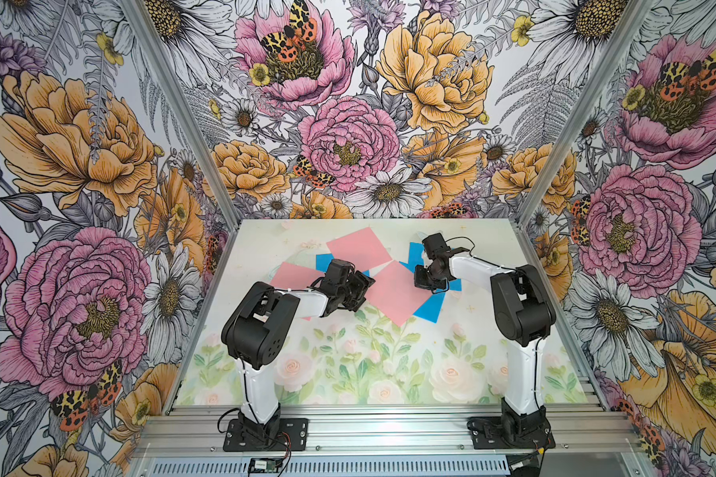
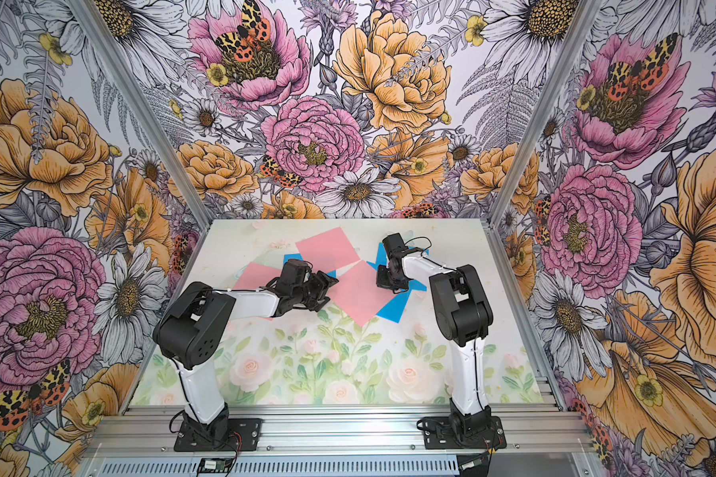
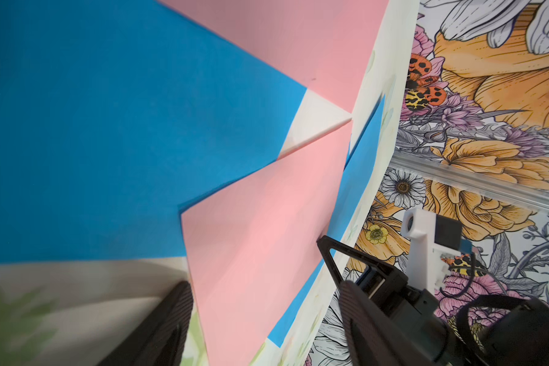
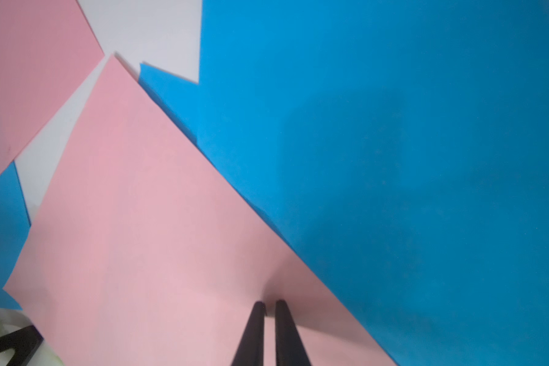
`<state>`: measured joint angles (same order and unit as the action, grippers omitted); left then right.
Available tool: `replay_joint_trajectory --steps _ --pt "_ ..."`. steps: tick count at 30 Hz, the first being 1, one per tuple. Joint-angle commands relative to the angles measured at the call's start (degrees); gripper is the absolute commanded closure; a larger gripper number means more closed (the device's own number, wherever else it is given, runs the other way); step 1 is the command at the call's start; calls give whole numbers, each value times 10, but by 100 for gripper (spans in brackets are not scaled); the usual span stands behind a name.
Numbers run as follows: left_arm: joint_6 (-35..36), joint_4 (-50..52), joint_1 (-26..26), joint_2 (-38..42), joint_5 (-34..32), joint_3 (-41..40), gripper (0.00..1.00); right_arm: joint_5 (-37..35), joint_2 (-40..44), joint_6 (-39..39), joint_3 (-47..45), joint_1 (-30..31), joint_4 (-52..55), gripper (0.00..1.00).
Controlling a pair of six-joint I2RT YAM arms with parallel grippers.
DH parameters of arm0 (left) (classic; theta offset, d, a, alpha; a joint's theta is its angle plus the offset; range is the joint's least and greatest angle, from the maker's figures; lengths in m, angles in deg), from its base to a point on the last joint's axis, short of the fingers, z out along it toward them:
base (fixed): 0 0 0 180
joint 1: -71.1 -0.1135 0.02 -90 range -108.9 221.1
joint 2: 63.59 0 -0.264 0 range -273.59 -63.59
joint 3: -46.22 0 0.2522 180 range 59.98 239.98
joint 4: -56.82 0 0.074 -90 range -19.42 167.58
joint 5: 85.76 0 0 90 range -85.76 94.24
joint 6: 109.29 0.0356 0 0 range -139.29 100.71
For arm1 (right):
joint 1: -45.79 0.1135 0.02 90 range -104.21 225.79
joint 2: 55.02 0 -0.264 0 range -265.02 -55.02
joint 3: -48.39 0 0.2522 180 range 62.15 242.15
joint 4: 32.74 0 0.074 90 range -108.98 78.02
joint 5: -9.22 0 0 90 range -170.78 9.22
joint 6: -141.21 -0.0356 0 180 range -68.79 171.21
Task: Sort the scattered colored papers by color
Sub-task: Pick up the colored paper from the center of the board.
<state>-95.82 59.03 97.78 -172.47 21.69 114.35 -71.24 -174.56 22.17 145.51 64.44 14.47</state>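
Nearest the lens in both top views, the rail (image 1: 389,429) carries both arm bases. Below it a small box (image 1: 261,464) bears a label too small to read.

Left arm (image 1: 265,318) folds at a raised elbow and reaches low over the table (image 1: 348,371). The left gripper (image 1: 364,287) has its jaws wide apart, and in its wrist view the middle pink sheet (image 3: 260,240) shows between its fingers (image 3: 168,320).

Right arm (image 1: 521,305) stands upright from its base and bends forward, with the wrist tipped steeply down. The right gripper (image 4: 270,302) has its jaws almost together, tips pressing that same sheet close to its edge, which lies over blue. Whether paper is pinched between them I cannot tell.

Three pink sheets (image 1: 360,250) and three blue sheets (image 1: 430,309) lie overlapping on the table's far half, blue peeking from under pink.
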Motion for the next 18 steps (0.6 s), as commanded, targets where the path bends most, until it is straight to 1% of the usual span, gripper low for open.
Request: replay_joint_trajectory --steps 1,5,10,12,16,18 --pt "-1 44 -4 -44 -25 -1 23 18 -44 9 -20 5 9 89" --pt "10 62 -4 -66 -25 13 24 17 -42 10 -23 5 8 89" --pt "16 67 -2 -64 -31 13 25 16 -41 13 -26 5 8 89" --pt "35 88 -2 -60 -38 21 25 16 -42 14 -27 5 8 89" --pt "133 202 9 -63 -66 92 25 18 -43 16 -26 5 8 89" --pt "221 306 28 -59 -112 169 25 17 -43 16 -24 5 8 89"
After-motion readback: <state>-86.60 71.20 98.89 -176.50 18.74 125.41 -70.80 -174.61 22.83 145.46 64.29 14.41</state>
